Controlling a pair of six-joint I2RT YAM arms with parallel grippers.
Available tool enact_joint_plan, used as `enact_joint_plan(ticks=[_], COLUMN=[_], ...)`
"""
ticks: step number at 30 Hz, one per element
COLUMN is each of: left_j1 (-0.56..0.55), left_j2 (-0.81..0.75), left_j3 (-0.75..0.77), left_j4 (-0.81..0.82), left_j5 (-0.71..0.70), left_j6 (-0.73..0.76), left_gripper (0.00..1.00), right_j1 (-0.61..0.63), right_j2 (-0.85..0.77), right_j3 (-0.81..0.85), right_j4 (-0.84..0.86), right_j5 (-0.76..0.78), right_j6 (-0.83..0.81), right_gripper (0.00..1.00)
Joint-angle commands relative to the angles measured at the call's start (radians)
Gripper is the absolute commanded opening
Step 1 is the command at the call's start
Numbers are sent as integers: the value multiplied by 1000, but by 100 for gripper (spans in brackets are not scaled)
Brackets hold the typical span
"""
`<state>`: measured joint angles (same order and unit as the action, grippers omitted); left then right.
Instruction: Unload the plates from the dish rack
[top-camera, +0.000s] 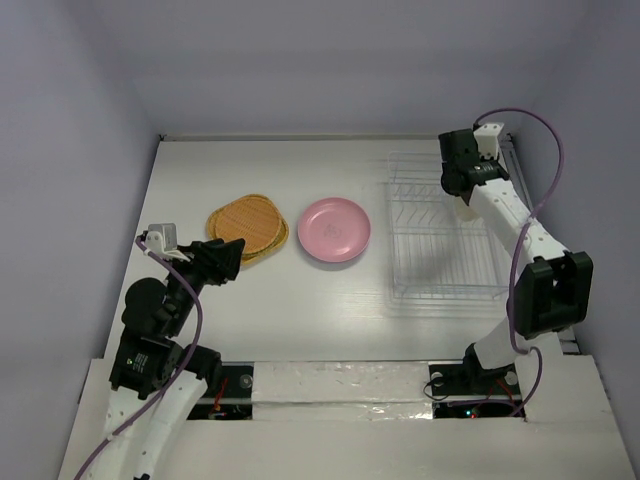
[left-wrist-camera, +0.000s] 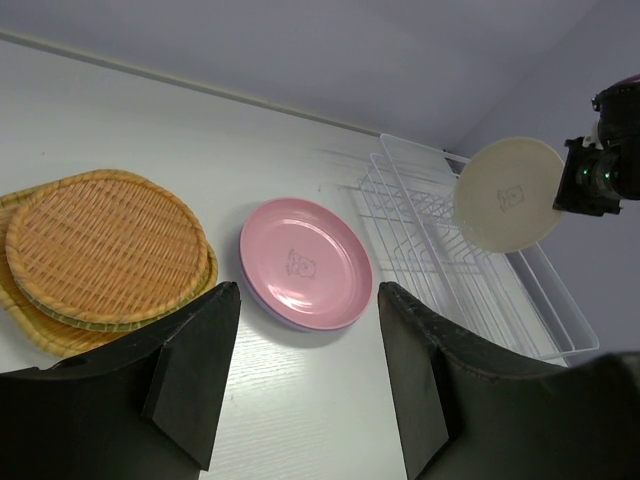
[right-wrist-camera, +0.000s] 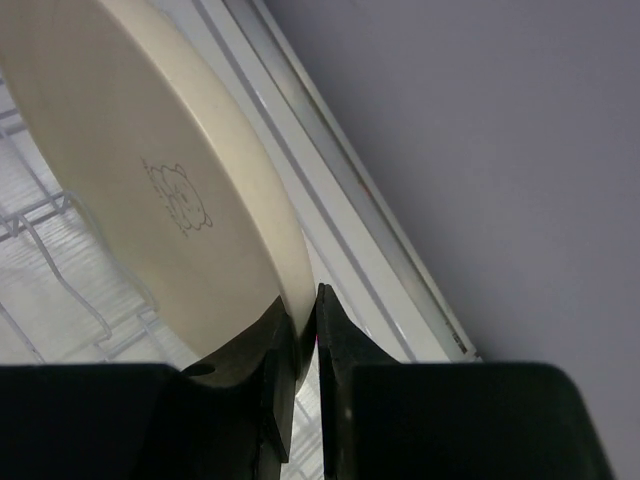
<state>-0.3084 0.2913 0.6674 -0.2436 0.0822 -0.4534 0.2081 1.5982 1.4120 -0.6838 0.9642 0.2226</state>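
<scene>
My right gripper (top-camera: 463, 196) (right-wrist-camera: 306, 322) is shut on the rim of a round cream plate (right-wrist-camera: 150, 180) and holds it upright above the far end of the white wire dish rack (top-camera: 440, 262) (right-wrist-camera: 50, 235). The cream plate (left-wrist-camera: 508, 193) also shows in the left wrist view, lifted over the rack (left-wrist-camera: 420, 240). No plate shows in the rack's slots. A pink plate (top-camera: 335, 229) (left-wrist-camera: 305, 262) lies at mid table. Stacked orange woven plates (top-camera: 248, 228) (left-wrist-camera: 100, 250) lie to its left. My left gripper (top-camera: 232, 255) (left-wrist-camera: 305, 370) is open and empty, near the orange stack.
The rack stands along the table's right side next to a white rail (right-wrist-camera: 350, 190) and the right wall. The back wall runs behind the table. Bare tabletop (top-camera: 300, 310) lies between the plates and the near edge.
</scene>
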Motion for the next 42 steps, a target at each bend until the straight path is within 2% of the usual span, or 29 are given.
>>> enact_joint_plan(ticks=[1, 9, 14, 19, 20, 23, 25, 26, 30, 32, 36, 42], left_j1=[-8, -8, -8, -8, -8, -8, -8, -8, -8, -8, -8, 3], left_j2=[-7, 2, 8, 23, 26, 34, 37, 40, 51, 58, 68, 72], left_j3=[-6, -5, -3, -3, -3, -2, -2, -2, -2, -2, -2, -2], left_j4=[52, 49, 46, 41, 40, 38, 35, 36, 35, 35, 33, 35], left_j5=[10, 4, -5, -16, -21, -30, -35, -36, -38, -36, -35, -35], left_j6=[-1, -1, -2, -4, -4, -5, -7, -8, -10, -10, -10, -10], left_gripper=[54, 55, 55, 57, 57, 59, 63, 72, 87, 90, 91, 91], right_j1=[27, 82, 221, 327, 327, 356, 366, 366, 366, 366, 366, 366], right_j2=[-40, -214, -317, -273, -236, -155, -117, -98, -21, 14, 58, 80], right_j3=[94, 163, 88, 7, -5, -41, -60, -67, -99, -116, -133, -163], right_j4=[-39, -63, 58, 225, 251, 342, 383, 395, 435, 454, 460, 446], right_j5=[70, -53, -351, -608, -690, -813, -852, -886, -910, -921, -921, -868], right_j6=[-22, -17, 21, 89, 115, 147, 158, 165, 182, 188, 193, 198], right_gripper=[0, 0, 0, 0, 0, 0, 0, 0, 0, 0, 0, 11])
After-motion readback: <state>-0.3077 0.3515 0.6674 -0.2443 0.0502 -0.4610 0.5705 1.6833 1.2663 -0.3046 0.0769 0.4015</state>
